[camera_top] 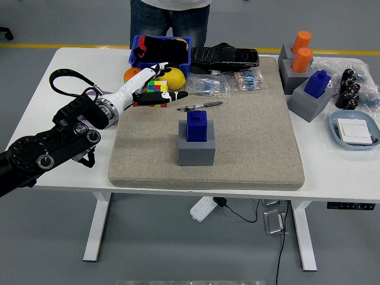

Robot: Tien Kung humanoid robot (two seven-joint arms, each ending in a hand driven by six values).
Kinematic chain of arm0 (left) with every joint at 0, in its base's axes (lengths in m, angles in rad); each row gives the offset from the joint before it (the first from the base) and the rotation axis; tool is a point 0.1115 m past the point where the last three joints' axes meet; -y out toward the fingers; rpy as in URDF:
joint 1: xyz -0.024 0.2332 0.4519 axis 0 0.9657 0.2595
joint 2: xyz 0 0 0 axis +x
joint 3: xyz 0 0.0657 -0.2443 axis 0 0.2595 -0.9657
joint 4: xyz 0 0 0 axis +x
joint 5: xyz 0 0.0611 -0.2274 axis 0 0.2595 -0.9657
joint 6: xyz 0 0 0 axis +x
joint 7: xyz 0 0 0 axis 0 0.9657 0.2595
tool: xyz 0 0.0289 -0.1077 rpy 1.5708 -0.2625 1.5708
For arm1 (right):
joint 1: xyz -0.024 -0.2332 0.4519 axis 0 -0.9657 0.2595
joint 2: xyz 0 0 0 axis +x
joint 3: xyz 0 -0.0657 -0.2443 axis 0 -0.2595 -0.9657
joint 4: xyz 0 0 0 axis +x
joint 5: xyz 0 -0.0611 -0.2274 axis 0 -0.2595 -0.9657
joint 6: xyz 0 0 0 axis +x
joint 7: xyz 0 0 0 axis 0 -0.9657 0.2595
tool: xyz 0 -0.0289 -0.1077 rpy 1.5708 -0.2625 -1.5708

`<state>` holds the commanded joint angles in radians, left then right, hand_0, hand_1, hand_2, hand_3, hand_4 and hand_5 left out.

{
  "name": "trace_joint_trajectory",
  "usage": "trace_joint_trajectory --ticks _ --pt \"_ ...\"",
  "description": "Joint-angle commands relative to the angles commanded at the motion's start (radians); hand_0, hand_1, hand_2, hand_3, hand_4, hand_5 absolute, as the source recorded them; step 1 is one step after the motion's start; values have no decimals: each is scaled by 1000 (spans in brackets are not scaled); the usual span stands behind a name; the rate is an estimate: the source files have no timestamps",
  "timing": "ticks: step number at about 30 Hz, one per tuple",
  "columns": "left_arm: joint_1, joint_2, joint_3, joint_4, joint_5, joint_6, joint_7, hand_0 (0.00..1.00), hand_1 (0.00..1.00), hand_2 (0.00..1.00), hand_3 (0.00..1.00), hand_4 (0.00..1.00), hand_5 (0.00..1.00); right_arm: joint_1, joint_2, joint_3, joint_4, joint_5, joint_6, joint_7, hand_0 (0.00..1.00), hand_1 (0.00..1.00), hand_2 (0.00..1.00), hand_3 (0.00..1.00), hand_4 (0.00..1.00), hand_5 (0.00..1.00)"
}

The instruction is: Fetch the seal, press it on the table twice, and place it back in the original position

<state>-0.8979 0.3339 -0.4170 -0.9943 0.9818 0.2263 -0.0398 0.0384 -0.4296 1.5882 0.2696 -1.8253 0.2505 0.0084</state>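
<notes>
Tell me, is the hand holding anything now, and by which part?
Nothing is held. The left hand is open, fingers spread, over the table's left side, apart from the blue seal, which sits in its grey base.

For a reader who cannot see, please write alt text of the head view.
A blue seal stands in a grey holder on a beige mat, untouched. The robot's left hand, open, hovers apart from it near the Rubik's cubes.

My left hand covers most of the colour cubes in the upper left of the frame; the person at the top edge is cut off above the legs; the print on the packets is too small for me to read.
</notes>
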Motion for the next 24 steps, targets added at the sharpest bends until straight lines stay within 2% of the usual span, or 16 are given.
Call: trace_joint_trajectory --ticks 7,9,13,14,15,21,24 --pt "13 11 -27 83 -54 37 -44 998 998 998 998 998 710 0 3 -1 0 -1 0 -2 805 706 687 652 791 541" --pt "16 19 -39 105 -59 57 -59 998 998 998 998 962 731 0 2 -2 0 -1 0 -2 805 706 687 652 792 542" --pt "19 35 -54 159 -72 74 -70 998 998 998 998 962 731 -2 2 -6 0 0 -1 -2 805 706 687 652 792 542" --pt "19 38 -55 169 -77 77 -73 998 998 998 998 962 731 -1 2 -7 0 -1 -1 -2 805 706 687 652 792 542" --pt "20 44 -53 187 -86 79 -79 998 998 998 998 913 704 -1 2 -8 0 0 0 -2 804 706 687 652 791 541" --pt "27 74 -39 254 -132 85 -94 998 998 998 994 909 696 -1 1 -7 -2 -4 -2 -3 804 706 687 652 792 542" --pt "31 81 -44 277 -144 84 -100 998 998 998 994 909 696 -1 0 -9 -1 -3 -2 -3 804 706 687 652 792 542"
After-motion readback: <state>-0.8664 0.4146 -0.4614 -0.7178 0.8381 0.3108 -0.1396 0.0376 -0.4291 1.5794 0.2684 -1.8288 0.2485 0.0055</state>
